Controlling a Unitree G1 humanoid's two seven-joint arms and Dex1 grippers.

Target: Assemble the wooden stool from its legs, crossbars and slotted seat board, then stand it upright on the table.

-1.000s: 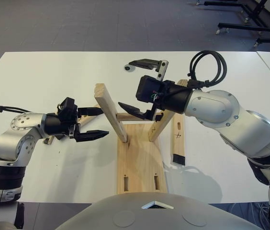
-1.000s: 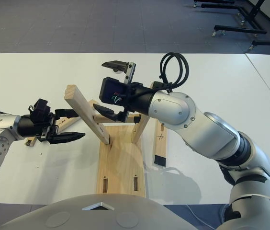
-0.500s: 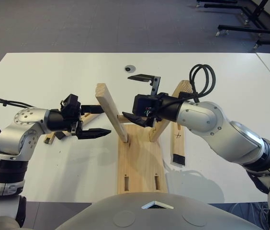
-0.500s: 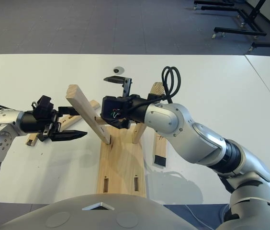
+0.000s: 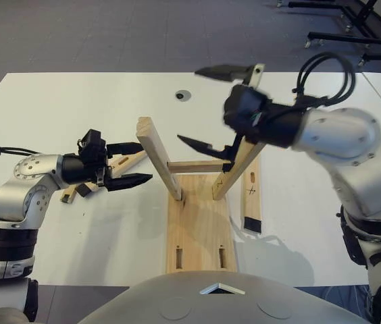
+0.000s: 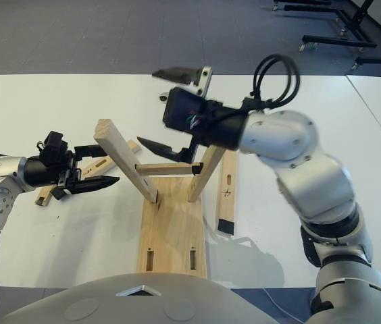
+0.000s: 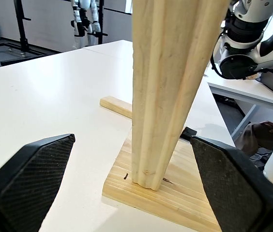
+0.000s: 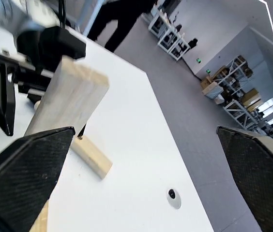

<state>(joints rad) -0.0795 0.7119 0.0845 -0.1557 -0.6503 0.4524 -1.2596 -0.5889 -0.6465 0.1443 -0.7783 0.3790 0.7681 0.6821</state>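
Note:
The slotted seat board [image 5: 198, 226] lies flat on the white table. Two legs stand in its far slots: the left leg [image 5: 157, 157] leans left and the right leg [image 5: 236, 167] leans right. A crossbar [image 5: 194, 166] spans between them. My left gripper [image 5: 129, 164] is open, just left of the left leg [image 7: 170, 82], which stands between its fingers [image 7: 30, 183] without being touched. My right gripper [image 5: 211, 108] is wide open above the crossbar, with its lower finger [image 5: 200, 145] close over it. The leg top [image 8: 71, 96] also appears in the right wrist view.
A loose wooden part with a slot and a black end [image 5: 251, 198] lies right of the seat board. Loose wooden sticks [image 5: 73, 194] lie behind my left gripper. A small round hole [image 5: 182, 96] sits in the table farther back. Black frames [image 5: 342, 34] stand on the floor beyond.
My right gripper has risen up and to the right, away from the crossbar, which stays between the legs. My left gripper stays by the left leg, shifted only slightly.

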